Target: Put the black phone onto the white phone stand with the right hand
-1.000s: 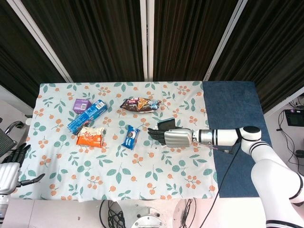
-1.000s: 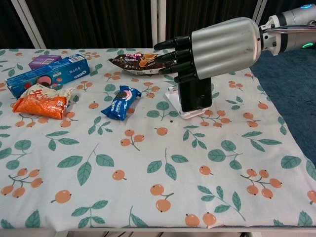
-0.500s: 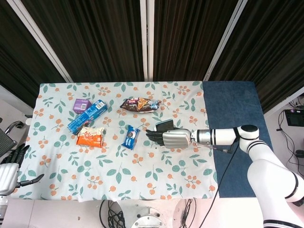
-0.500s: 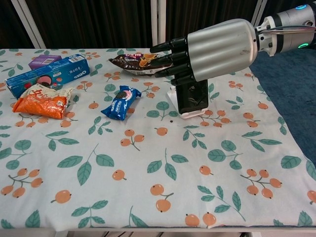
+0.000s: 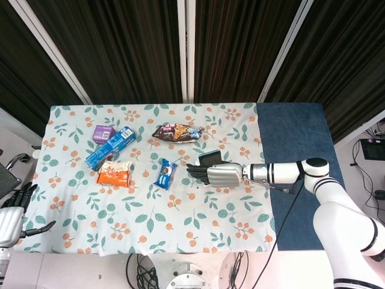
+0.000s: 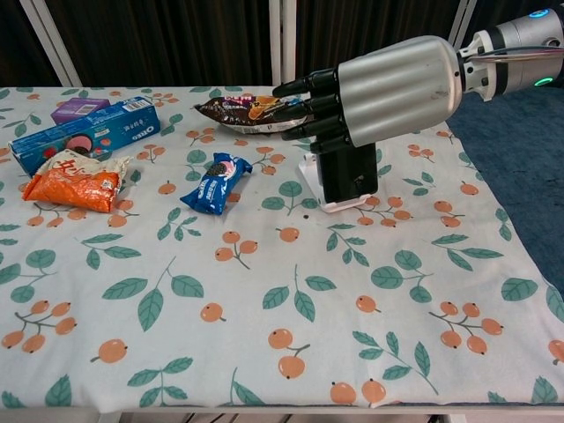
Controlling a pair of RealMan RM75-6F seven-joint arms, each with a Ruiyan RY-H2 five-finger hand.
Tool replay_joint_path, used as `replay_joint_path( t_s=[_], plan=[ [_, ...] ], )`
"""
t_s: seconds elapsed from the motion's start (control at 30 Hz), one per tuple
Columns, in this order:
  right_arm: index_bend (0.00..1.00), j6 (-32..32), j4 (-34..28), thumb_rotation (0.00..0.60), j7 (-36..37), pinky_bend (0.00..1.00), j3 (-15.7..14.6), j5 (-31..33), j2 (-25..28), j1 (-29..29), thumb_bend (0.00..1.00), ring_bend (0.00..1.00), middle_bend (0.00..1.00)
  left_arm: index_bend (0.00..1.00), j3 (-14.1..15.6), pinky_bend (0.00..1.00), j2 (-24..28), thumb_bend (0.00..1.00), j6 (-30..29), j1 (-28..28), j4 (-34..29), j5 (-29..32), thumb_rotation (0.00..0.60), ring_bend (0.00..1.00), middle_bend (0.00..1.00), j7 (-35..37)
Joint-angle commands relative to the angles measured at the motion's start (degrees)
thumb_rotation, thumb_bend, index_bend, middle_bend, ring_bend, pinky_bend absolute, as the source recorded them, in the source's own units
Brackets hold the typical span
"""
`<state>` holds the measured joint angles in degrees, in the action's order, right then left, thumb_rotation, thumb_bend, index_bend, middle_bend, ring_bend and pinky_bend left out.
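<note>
The black phone [image 6: 348, 172] stands upright in the white phone stand [image 6: 328, 203] right of the table's middle. In the head view the phone [image 5: 210, 158] shows just beyond my right hand [image 5: 219, 175]. My right hand [image 6: 388, 88] hovers in front of the phone's top and hides it, with its dark fingers [image 6: 304, 106] stretched out straight to the left and apart. The thumb is hidden. I see nothing between the fingers. My left hand [image 5: 12, 211] hangs off the table's near left corner, empty, fingers apart.
A dark chip bag [image 6: 251, 110] lies just behind the stand. A blue cookie packet [image 6: 216, 182] lies to its left. Further left are an orange snack bag [image 5: 114, 173], a blue Oreo box [image 5: 110, 147] and a purple box [image 5: 103, 133]. A blue mat [image 5: 295, 138] covers the table's right end.
The right hand has barely moved. The phone stays on the stand. The left hand is still.
</note>
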<state>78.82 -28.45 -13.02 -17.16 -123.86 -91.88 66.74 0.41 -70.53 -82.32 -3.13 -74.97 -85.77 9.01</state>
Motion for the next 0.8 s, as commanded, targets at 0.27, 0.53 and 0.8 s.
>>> replay_joint_path(
  t_s=[0.27,0.53,0.8],
  plan=[
    [0.47,0.05,0.0,0.6,0.26,0.0,-0.05,0.75,-0.31,-0.19,0.29,0.0,0.08,0.03,-0.03,0.26,0.02,0.07,-0.06,-0.04,0.12,-0.13,0.316,0.1,0.02,0.08],
    [0.46,0.09,0.08,0.6,-0.06,0.0,0.13,1.49,-1.11,-0.68,0.29,0.0,0.09,0.03,0.05,0.26,0.01,0.07,0.1,0.0,0.23,-0.08,0.318,0.1,0.02,0.16],
    [0.47,0.09,0.85,0.6,-0.12,0.0,-0.13,1.73,-1.55,-0.95,0.29,0.0,0.08,0.03,0.08,0.26,-0.02,0.07,0.21,0.03,0.39,-0.03,0.319,0.1,0.02,0.34]
  ],
)
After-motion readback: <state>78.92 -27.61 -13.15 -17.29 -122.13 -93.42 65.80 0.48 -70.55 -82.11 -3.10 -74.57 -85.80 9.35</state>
